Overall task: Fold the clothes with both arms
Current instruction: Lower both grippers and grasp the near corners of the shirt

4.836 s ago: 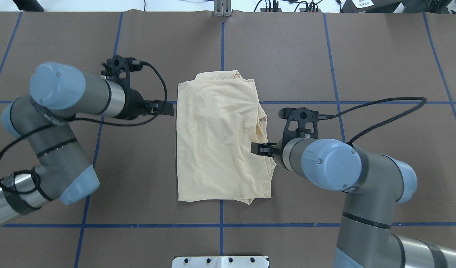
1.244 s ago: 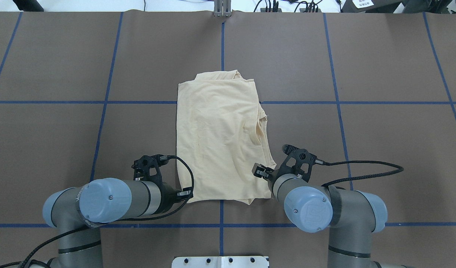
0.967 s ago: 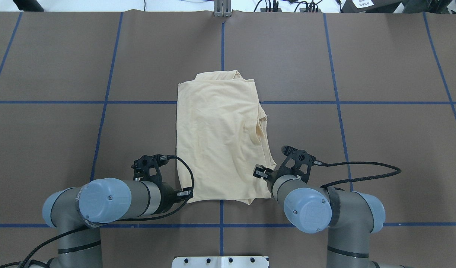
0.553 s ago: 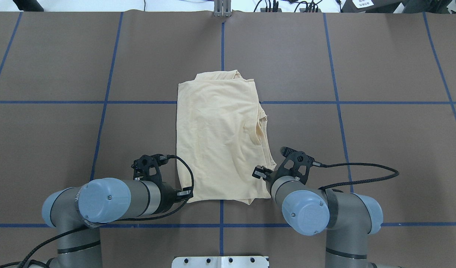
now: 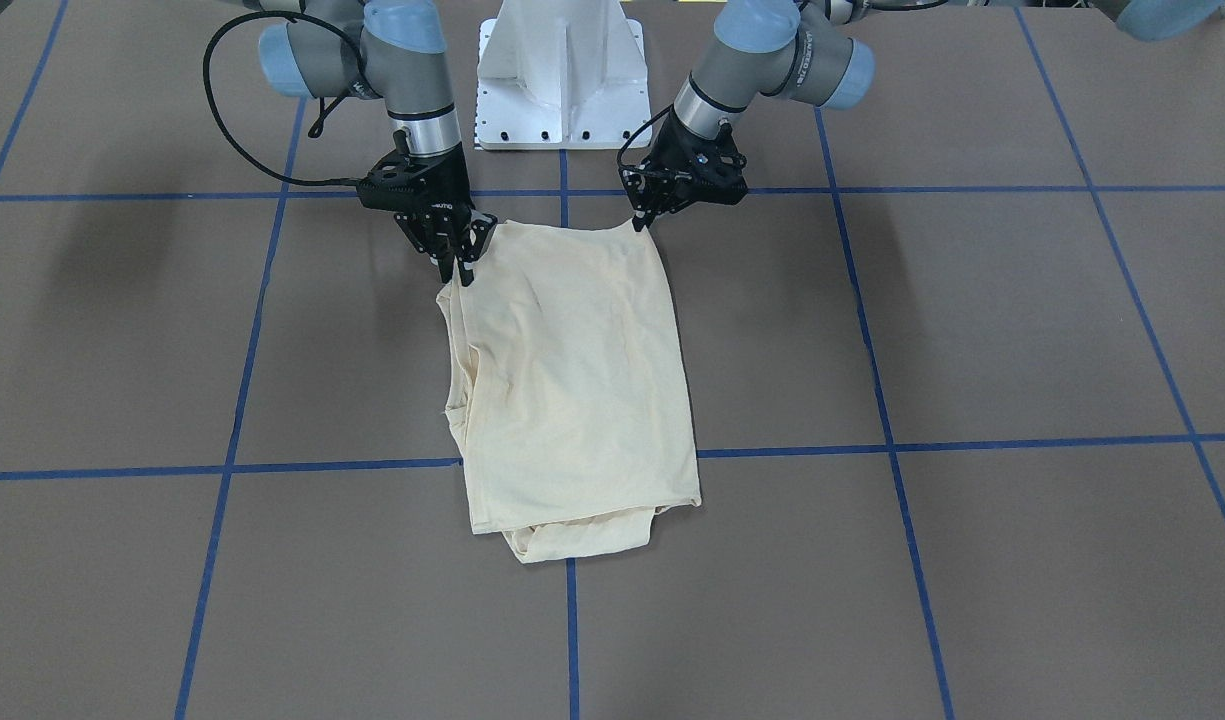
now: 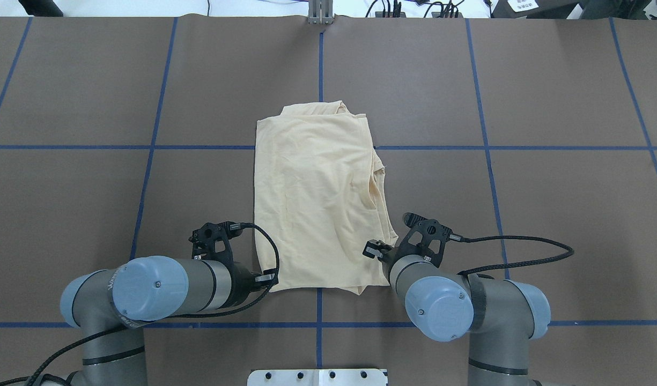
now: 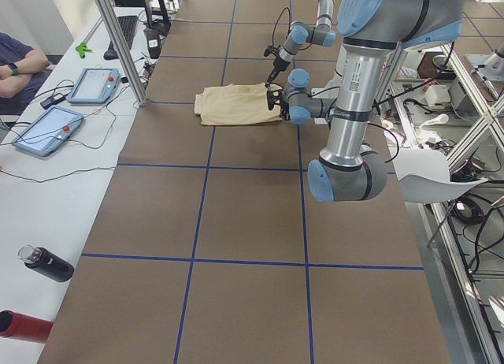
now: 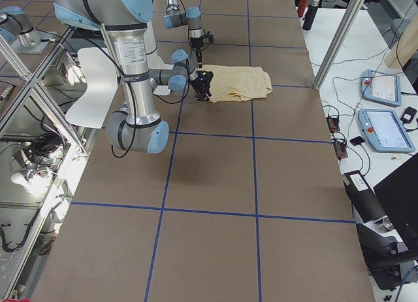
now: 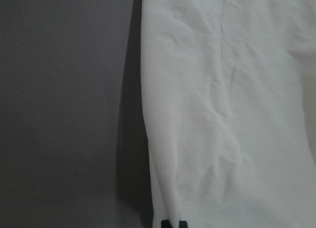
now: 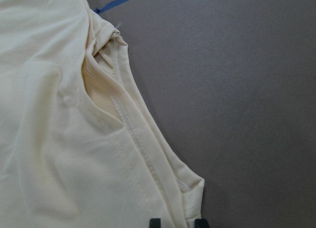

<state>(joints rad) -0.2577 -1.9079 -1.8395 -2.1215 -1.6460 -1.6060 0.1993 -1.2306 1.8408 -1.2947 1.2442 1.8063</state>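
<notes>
The cream-yellow shirt [image 5: 572, 380] [image 6: 317, 203] lies folded into a tall rectangle at the table's middle, print hidden. My left gripper [image 6: 267, 279] [image 5: 640, 217] sits at the shirt's near left corner. In the left wrist view its tips [image 9: 175, 224] are almost together on the cloth edge [image 9: 222, 114], so it is shut on the shirt. My right gripper [image 6: 372, 250] [image 5: 464, 262] is at the near right edge. In the right wrist view its tips [image 10: 177, 223] stand a little apart on either side of the layered hem [image 10: 123, 124], open.
The white pedestal base [image 5: 562, 70] stands behind both arms. Blue tape lines [image 6: 318, 80] grid the brown table. Across from the robot, beside the table, are two tablets [image 7: 47, 131], a black bottle [image 7: 47, 263] and a metal post [image 7: 118, 41].
Both arms came from the shirt's sides to its near edge. In the last second the right arm crept slightly nearer and lower at the hem. The left arm stayed still.
</notes>
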